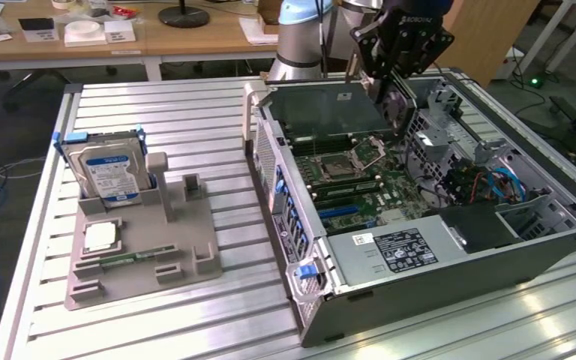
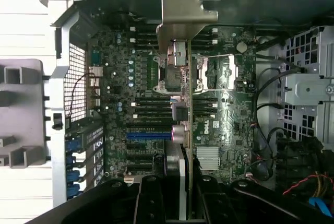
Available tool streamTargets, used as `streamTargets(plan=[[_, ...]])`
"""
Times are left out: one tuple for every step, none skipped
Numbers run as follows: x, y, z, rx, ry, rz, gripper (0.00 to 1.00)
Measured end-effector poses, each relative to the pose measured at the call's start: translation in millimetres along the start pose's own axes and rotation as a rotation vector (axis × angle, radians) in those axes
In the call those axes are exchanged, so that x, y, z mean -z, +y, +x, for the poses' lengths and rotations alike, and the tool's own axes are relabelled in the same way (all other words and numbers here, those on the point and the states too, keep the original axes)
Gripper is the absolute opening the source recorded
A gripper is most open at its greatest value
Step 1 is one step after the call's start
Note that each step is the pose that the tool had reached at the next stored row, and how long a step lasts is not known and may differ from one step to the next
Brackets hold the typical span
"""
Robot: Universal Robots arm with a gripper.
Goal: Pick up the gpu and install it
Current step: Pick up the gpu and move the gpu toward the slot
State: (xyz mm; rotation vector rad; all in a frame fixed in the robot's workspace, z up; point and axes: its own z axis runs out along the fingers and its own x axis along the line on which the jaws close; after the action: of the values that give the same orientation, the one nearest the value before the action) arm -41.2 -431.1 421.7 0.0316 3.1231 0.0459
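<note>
Currently, items on view:

1. Gripper (image 1: 390,105) – black two-finger claw on the arm, poised over the far end of the open computer case (image 1: 448,289). It is clenched on the gpu; in the wrist view the gripper (image 2: 182,205) has one finger on either face of the card.

2. Gpu (image 1: 323,111) – thin, dark, flat card, held on edge above the motherboard (image 1: 368,199), over the area of the memory slots and beside the CPU socket (image 1: 343,161). In the wrist view the gpu (image 2: 189,130) shows edge-on as a slim line, its silver metal bracket (image 2: 180,12) at the end nearest the case wall. Whether its lower edge touches the board cannot be told.

3. Blue slot (image 2: 147,136) – on the motherboard, just beside the card's line.

4. Power supply (image 1: 398,251) – grey box with a black label, at the near end of the case.

5. Grey holder (image 1: 153,259) – on the slatted metal table (image 1: 188,112), at the exterior view's left, well apart from the case.

6. Hard drive (image 1: 108,171) – silver, blue-and-white label, standing upright in the holder.

7. CPU chip (image 1: 100,237) – small square, lying flat in the holder, near the drive.
</note>
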Motion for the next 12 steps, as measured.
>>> streamTargets(plan=[[-0.1,0.0,-1.6,-0.002,-0.0001,0.0000,0.28],[-0.2,0.0,-3.6,-0.002,-0.0001,0.0000,0.28],[-0.2,0.1,-5.8,-0.002,-0.0001,0.0001,0.28],[-0.2,0.2,-8.0,-0.002,0.0000,0.0001,0.28],[-0.3,0.2,-9.6,-0.002,-0.0002,0.0014,0.28],[-0.3,0.3,-11.1,-0.002,-0.0003,0.0053,0.28],[-0.3,0.4,-12.5,-0.002,-0.0003,0.0093,0.28],[-0.4,0.5,-13.7,-0.002,-0.0005,0.0163,0.28],[-0.4,0.7,-15.0,-0.002,-0.0007,0.0235,0.28],[-0.5,0.8,-16.5,-0.002,-0.0007,0.0300,0.28],[-0.5,0.9,-18.2,-0.002,-0.0008,0.0339,0.28],[-0.5,1.0,-20.0,-0.001,-0.0009,0.0367,0.28]])
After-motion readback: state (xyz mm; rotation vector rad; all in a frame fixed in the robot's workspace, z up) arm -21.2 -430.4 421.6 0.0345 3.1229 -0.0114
